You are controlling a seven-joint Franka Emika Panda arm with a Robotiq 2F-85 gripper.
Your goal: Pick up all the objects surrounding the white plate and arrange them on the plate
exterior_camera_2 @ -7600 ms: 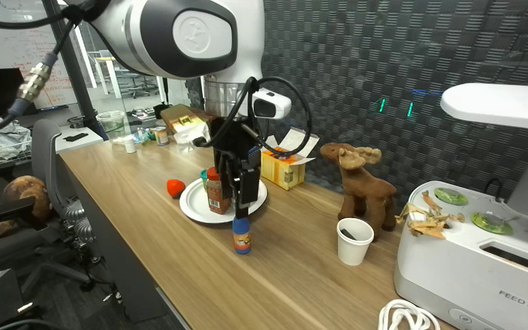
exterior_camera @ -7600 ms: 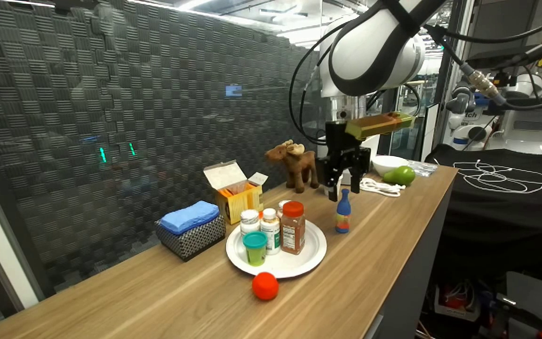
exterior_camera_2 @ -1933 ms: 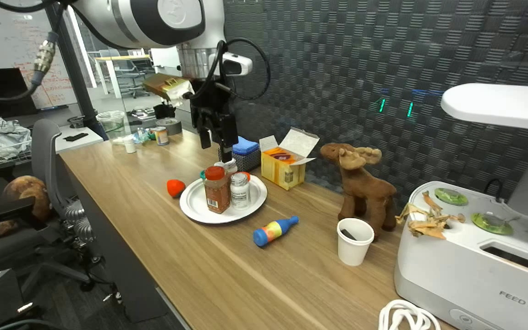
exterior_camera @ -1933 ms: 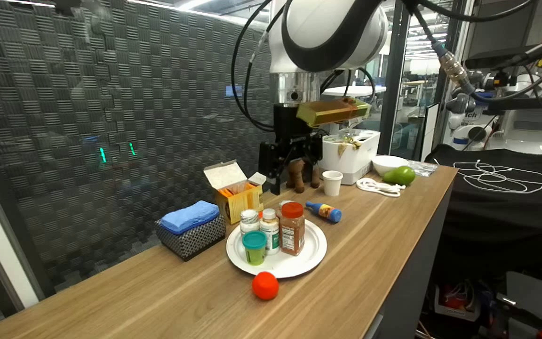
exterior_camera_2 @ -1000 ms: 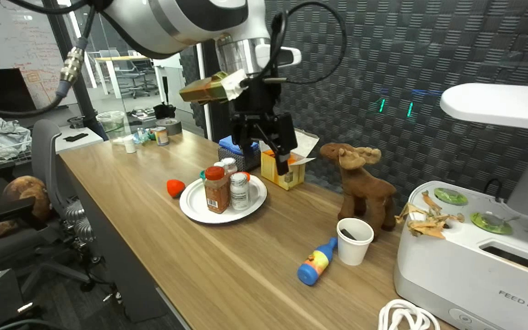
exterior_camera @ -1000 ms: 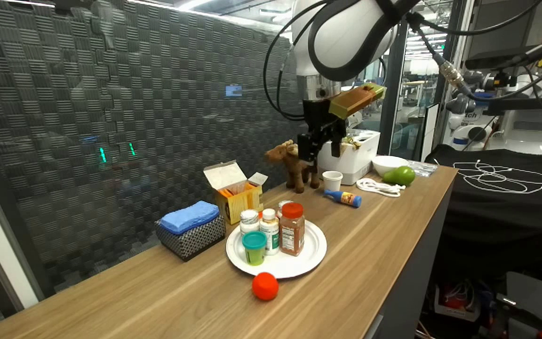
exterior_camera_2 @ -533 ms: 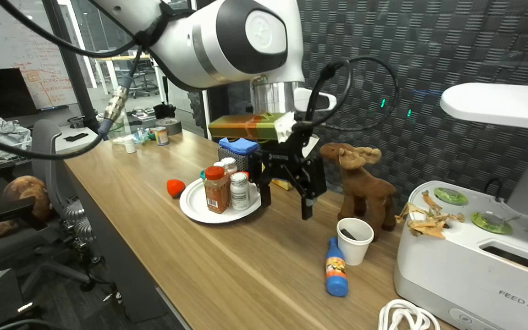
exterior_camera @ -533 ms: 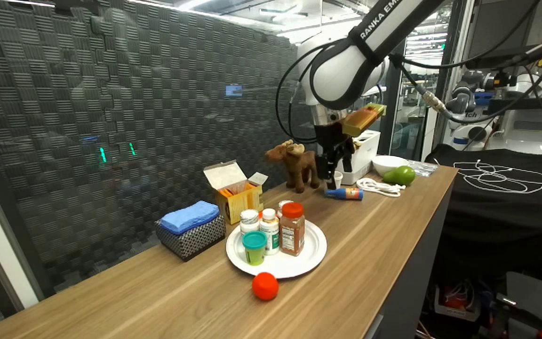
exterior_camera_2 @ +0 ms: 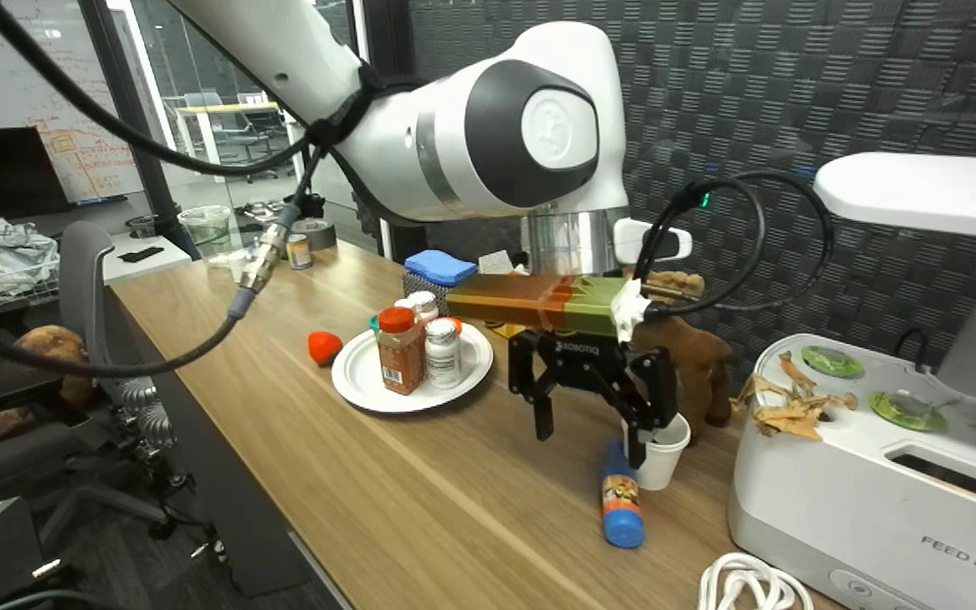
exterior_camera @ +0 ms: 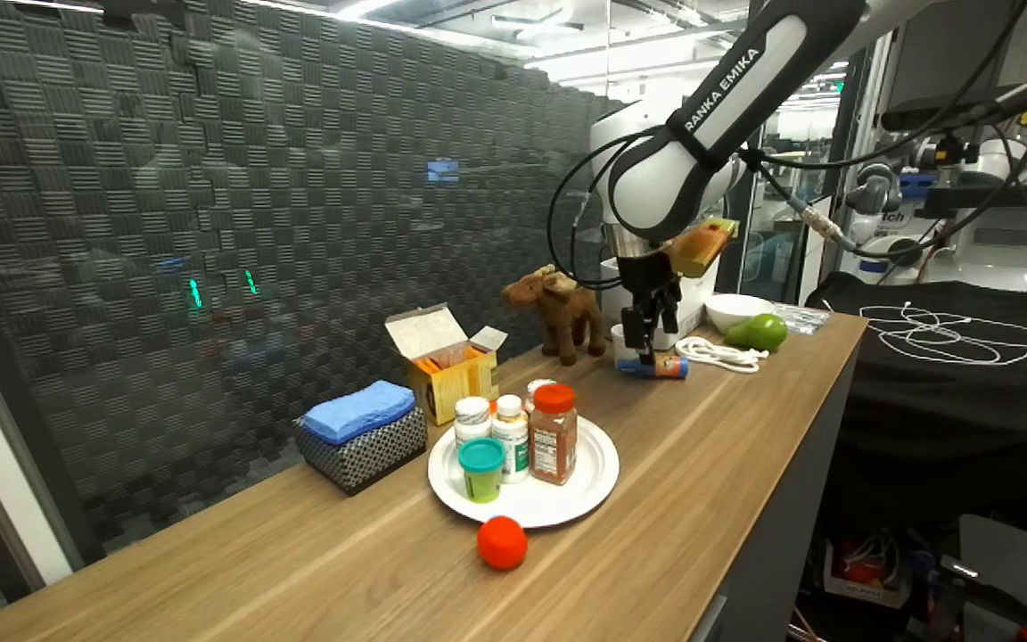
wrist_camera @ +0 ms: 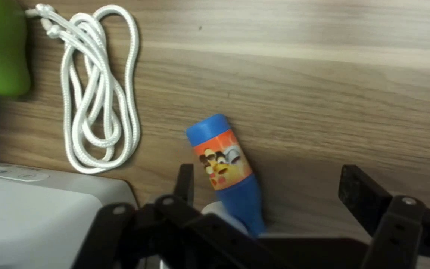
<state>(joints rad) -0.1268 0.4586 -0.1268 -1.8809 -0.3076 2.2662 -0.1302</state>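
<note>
One blue bottle (wrist_camera: 231,175) lies below the spread end effector (exterior_camera_2: 590,442).

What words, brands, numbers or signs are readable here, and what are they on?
"RANKA EMIKA": on the arm; its start is not visible.
"ROBOTIQ": on the hand.
"FEED ME!": on the planter.
"tch": on a background machine; its start is not visible.
Too small or blurred: labels on the spice jar, white bottles and yellow box; whiteboard writing.
Blue bottle: cartoon picture, no readable words.
</note>
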